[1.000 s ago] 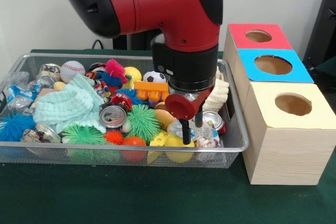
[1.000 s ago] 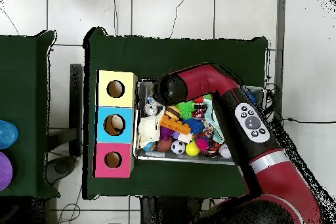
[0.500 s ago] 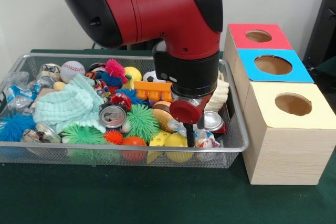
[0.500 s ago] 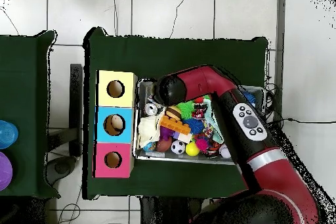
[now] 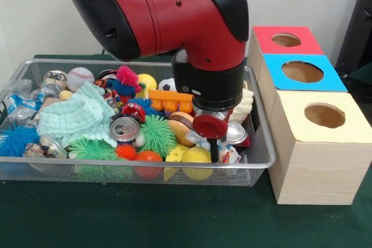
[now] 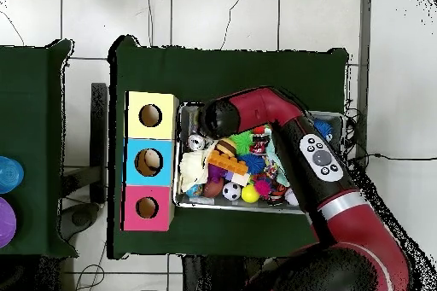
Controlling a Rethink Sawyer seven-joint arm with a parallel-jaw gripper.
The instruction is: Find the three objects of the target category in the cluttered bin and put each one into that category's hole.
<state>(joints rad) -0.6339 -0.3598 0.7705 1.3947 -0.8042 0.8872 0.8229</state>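
My gripper (image 5: 214,151) hangs low over the front right corner of the wire bin (image 5: 258,160), under a red disc on the wrist. Its tip sits among clear-wrapped items (image 5: 228,155), beside a yellow ball (image 5: 196,156) and a red-sided can (image 5: 236,134). A second, silver can (image 5: 125,127) lies mid-bin by a green spiky ball (image 5: 157,134). A baseball (image 5: 79,78) and a soccer ball (image 5: 168,85) rest at the back. In the overhead view the arm (image 6: 256,110) covers the gripper; a can (image 6: 196,142) shows beside it.
Three boxes with round holes stand right of the bin: red (image 5: 286,40), blue (image 5: 302,72), cream (image 5: 324,115). A mint cloth (image 5: 75,115), an orange block (image 5: 168,98), a toy burger (image 5: 181,126) and several spiky balls crowd the bin.
The arm has shifted toward the bin's front right corner and the gripper has sunk a little. The red-sided can, in view before, still shows.
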